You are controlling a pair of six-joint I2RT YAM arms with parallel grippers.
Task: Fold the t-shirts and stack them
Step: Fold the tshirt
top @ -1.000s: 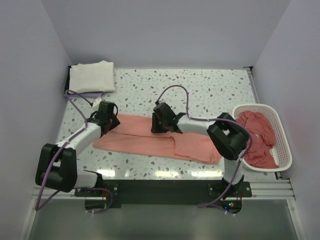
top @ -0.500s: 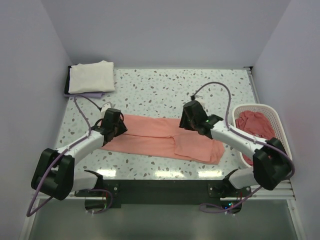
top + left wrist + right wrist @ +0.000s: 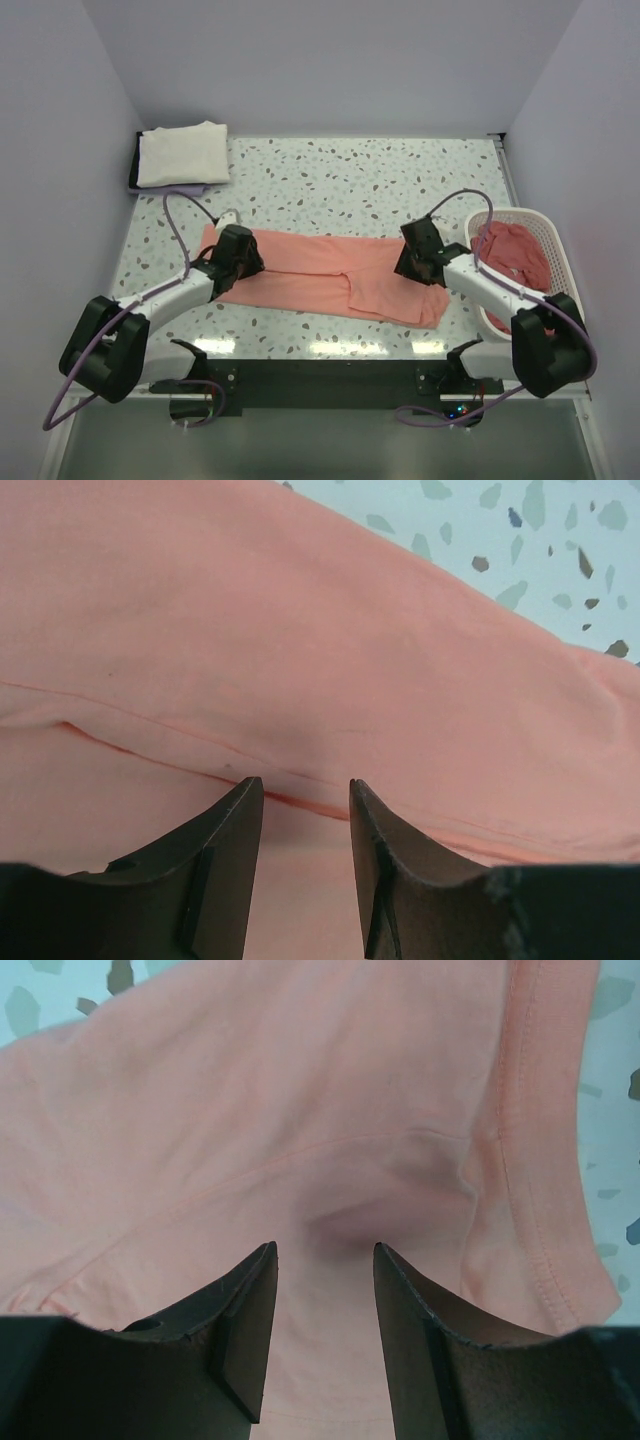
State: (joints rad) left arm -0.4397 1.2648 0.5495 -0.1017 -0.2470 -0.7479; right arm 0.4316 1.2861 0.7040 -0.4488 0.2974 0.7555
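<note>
Lying flat across the near half of the table (image 3: 350, 180), the salmon-pink t-shirt (image 3: 320, 275) is folded into a long band that runs from left to right. The left gripper (image 3: 238, 258) is low over the left end of this band, and the right gripper (image 3: 415, 256) is low over the right end. In the left wrist view the two fingers (image 3: 210, 860) stand apart, with a seam of the pink cloth passing in front of the gap; nothing is pinched between them. In the right wrist view the fingers (image 3: 235, 1330) are also apart and released, and the cloth just ahead of them shows a small dimple beside the hem. The cream-white t-shirt (image 3: 183, 153) rests folded in the far left corner. The darker pink-red t-shirts (image 3: 515, 255) lie crumpled inside the white basket (image 3: 570, 295) at the right edge of the table.
</note>
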